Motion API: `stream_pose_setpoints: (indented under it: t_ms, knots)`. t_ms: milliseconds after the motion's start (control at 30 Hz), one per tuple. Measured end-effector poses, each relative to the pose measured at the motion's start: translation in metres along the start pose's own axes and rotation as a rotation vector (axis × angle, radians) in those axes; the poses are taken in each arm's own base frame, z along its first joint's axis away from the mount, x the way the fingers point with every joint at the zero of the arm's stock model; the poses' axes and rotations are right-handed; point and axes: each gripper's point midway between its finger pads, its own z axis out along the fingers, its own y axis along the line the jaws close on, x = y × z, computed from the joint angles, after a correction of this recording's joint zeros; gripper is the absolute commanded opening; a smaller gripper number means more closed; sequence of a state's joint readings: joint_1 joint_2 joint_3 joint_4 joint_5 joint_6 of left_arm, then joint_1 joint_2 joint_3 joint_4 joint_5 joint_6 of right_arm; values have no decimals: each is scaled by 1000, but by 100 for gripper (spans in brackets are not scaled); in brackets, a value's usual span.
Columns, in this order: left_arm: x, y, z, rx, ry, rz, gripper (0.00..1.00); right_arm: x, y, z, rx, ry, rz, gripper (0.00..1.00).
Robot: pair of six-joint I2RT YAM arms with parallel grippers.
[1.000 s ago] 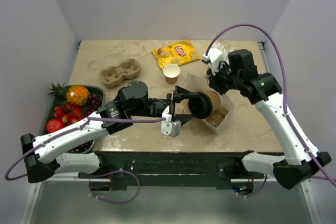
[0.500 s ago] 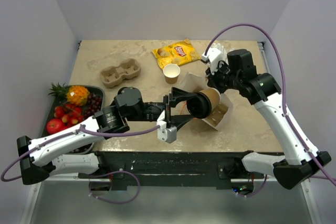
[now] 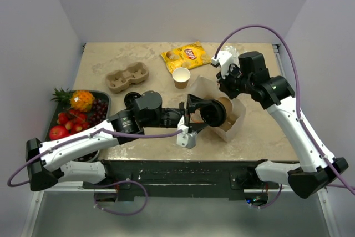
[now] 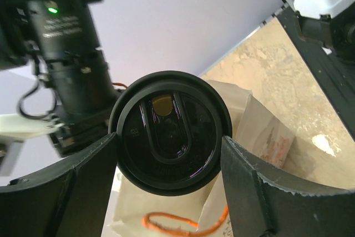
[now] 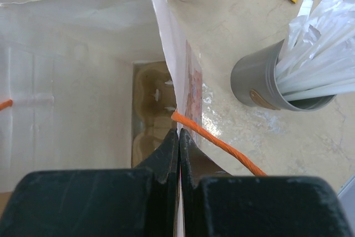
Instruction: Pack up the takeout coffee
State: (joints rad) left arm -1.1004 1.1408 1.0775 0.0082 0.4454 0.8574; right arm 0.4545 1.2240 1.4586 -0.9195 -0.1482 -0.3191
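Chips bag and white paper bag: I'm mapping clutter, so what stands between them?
An open, lidless tan paper cup stands there, clear in the top view.

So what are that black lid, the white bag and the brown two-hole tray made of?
The lid looks like glossy black plastic: it mirrors light sharply. The bag seems thin white paper, creased and folded, with an orange cord handle, probably twisted paper or string. The tray looks like matte tan moulded pulp, dull like an egg carton.
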Motion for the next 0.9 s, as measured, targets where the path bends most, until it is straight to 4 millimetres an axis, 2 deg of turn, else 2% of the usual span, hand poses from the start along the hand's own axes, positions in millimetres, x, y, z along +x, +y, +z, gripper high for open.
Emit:
stream_pose_setpoints:
  t_ms: [233,567,800,900]
  knots:
    - [29,-9,23,85,85,-39,10,-1,0,-1,-2,-2,-26,0]
    - [36,0,35,99,133,-104,7,-5,9,-13,-22,-34,-115,0]
    - [75,-22,56,113,246,-189,4,-5,24,-16,-69,-36,-149,0]
    - [82,-23,60,96,274,-205,3,-6,28,-15,-83,-33,-153,0]
